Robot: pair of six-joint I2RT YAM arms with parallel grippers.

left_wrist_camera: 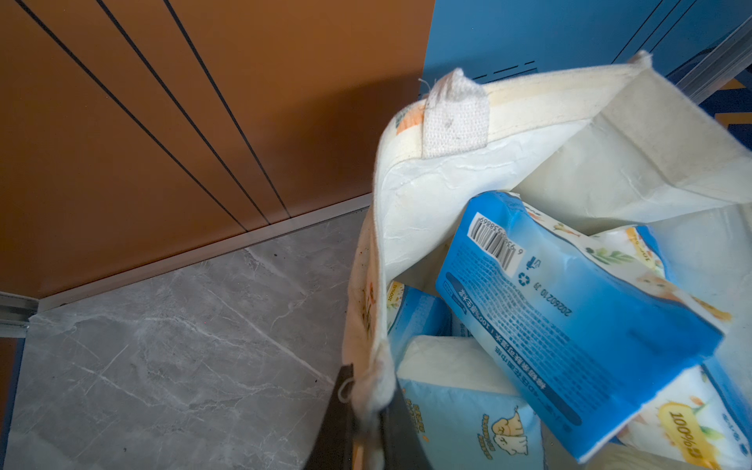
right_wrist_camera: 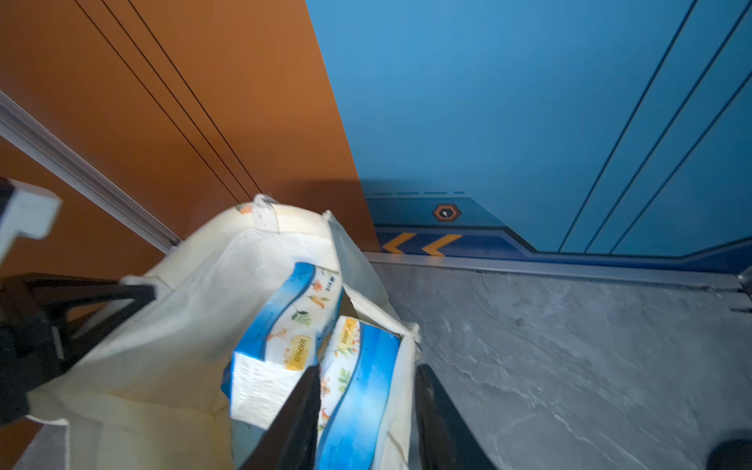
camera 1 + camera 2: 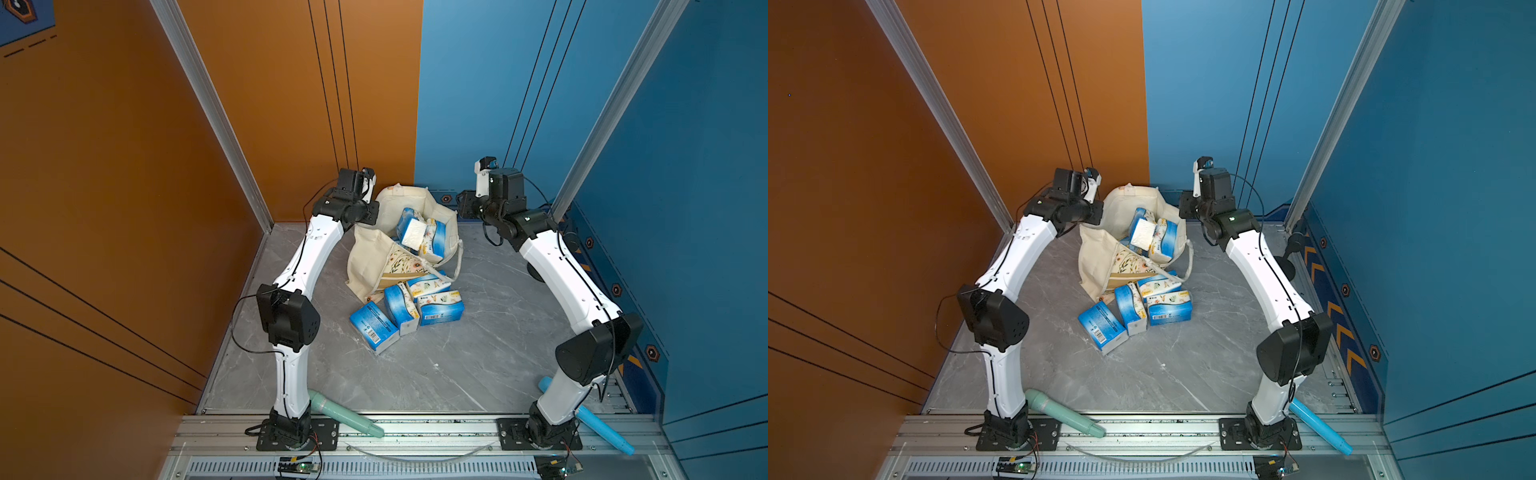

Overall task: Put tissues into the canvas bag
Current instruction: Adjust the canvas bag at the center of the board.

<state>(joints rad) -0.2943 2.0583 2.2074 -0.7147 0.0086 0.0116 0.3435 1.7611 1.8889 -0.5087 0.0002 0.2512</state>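
The cream canvas bag (image 3: pixel 374 257) stands open at the back of the grey table, seen in both top views (image 3: pixel 1100 257). Several blue and white tissue packs (image 3: pixel 415 232) lie inside it. Several more tissue packs (image 3: pixel 415 303) are heaped on the table just in front of it. My left gripper (image 1: pixel 372 382) is shut on the bag's left rim (image 1: pixel 382 285). My right gripper (image 2: pixel 368 368) is in the air near the bag's right wall (image 2: pixel 407 386). It is partly open and closing, with nothing in it yet.
A teal cylinder (image 3: pixel 345 413) lies by the left arm's base and a light-blue cylinder (image 3: pixel 602 430) by the right arm's base. The orange wall (image 3: pixel 124 166) and blue wall (image 3: pixel 706 208) close in the sides and back. A metal rail (image 3: pixel 415 428) runs along the front.
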